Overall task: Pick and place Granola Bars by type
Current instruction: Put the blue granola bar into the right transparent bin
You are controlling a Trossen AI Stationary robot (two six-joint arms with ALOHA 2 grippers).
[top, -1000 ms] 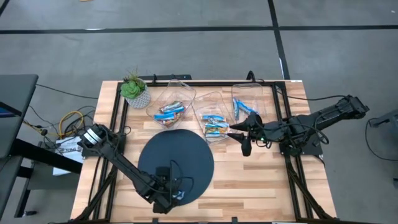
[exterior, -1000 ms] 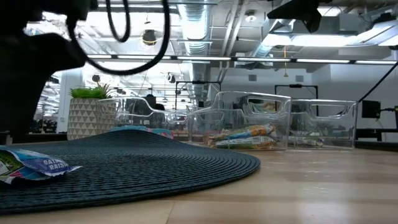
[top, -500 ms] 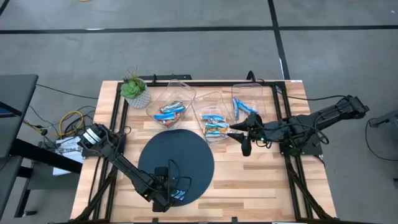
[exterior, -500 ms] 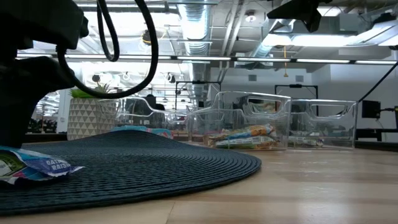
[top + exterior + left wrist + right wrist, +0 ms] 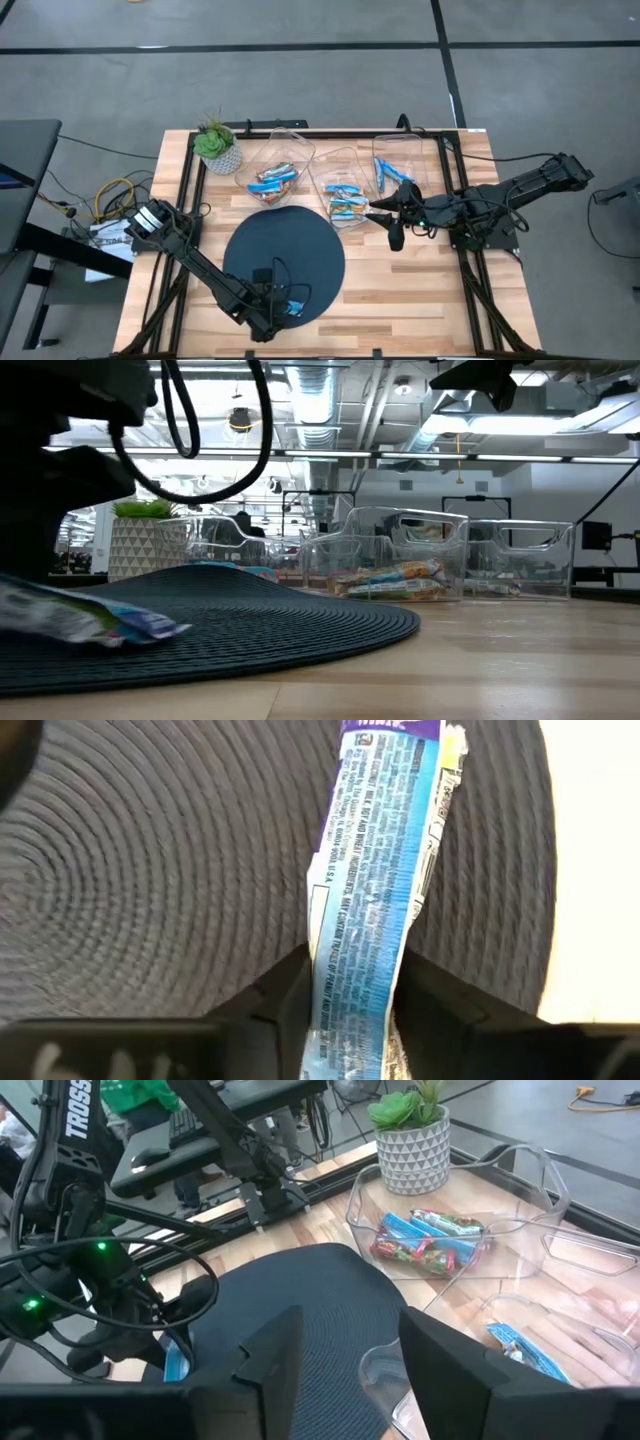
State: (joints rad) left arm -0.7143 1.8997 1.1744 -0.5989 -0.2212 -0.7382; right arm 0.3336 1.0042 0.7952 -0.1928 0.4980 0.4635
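your left gripper (image 5: 350, 1010) has its jaws clamped on a blue granola bar (image 5: 380, 890), which sticks out ahead of them over the dark mat (image 5: 150, 870). lift it clear before swinging toward the clear bins (image 5: 345, 180), and keep the grip firm. your right gripper (image 5: 345, 1370) waits beside the bins, jaws apart and empty.

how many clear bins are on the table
3, in a row along the table's far edge: left bin beside the potted plant, middle bin, right bin. None seems hidden.
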